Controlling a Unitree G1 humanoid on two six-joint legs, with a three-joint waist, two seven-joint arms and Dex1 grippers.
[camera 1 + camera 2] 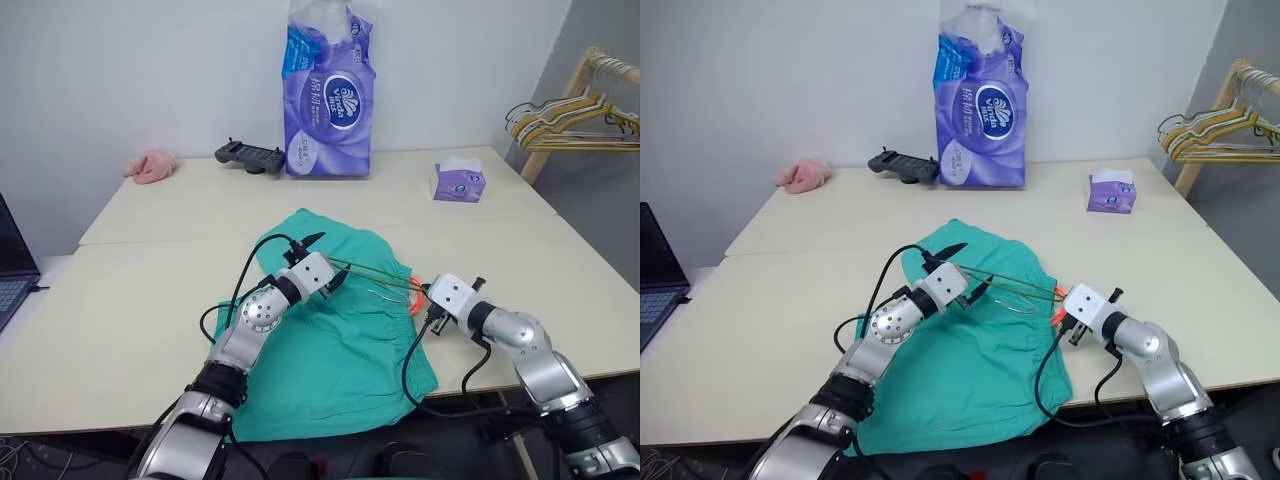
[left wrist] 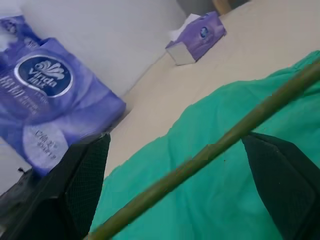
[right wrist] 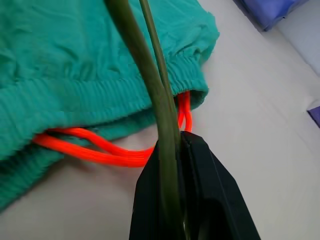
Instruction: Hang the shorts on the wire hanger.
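The teal-green shorts (image 1: 340, 345) lie spread on the table (image 1: 120, 310), hanging a little over its near edge. Their gathered waistband and orange drawstring (image 3: 100, 150) face my right gripper. The thin olive wire hanger (image 1: 375, 270) stretches just above the shorts between my two grippers. My right gripper (image 1: 427, 300) is shut on one end of the wire hanger (image 3: 150, 85), right beside the waistband. My left gripper (image 1: 325, 262) hovers open over the shorts (image 2: 225, 200). The wire hanger (image 2: 220, 145) crosses the gap between its fingers; I cannot tell if it touches them.
At the back of the table stand a tall purple tissue pack (image 1: 330, 95), a small purple tissue box (image 1: 459, 182) and a black controller (image 1: 249, 155), with a pink cloth (image 1: 151, 165) at the far left. Several pale hangers (image 1: 570, 120) hang on a wooden rack on the right. A laptop (image 1: 12, 270) sits left.
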